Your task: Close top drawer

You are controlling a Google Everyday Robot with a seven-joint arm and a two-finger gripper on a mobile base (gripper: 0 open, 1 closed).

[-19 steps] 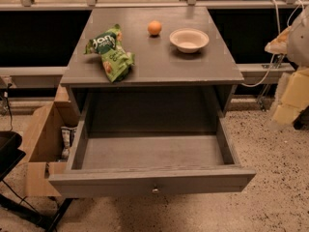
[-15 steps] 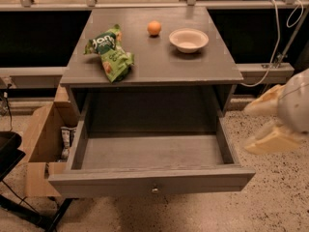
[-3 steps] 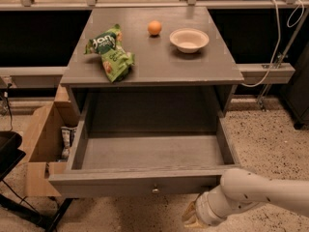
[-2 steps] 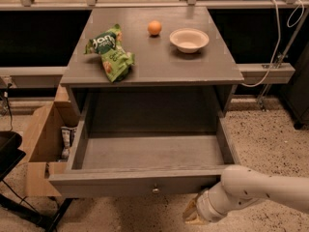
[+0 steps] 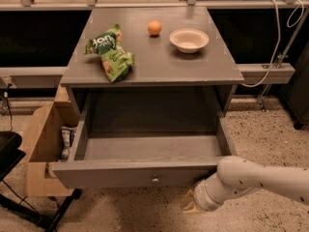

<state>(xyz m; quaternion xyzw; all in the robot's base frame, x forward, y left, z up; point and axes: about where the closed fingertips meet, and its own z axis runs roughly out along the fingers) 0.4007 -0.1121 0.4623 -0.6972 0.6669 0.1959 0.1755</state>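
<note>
Unreadable lettering on snack bag [image 5: 111,52] (gripper [image 5: 189,205] below top drawer [image 5: 116,176] front)

The top drawer [image 5: 140,174] and tabletop [image 5: 159,62] are matt grey painted wood; the drawer's 1 knob [image 5: 155,180] is shiny metal. The chip bag [image 5: 110,52] is glossy, crinkled plastic. The bowl [image 5: 189,39] looks matt, perhaps paper. The box [image 5: 41,134] is plain cardboard. The end effector [image 5: 189,203], low under the drawer front's right end, seems smooth tan plastic.
</note>
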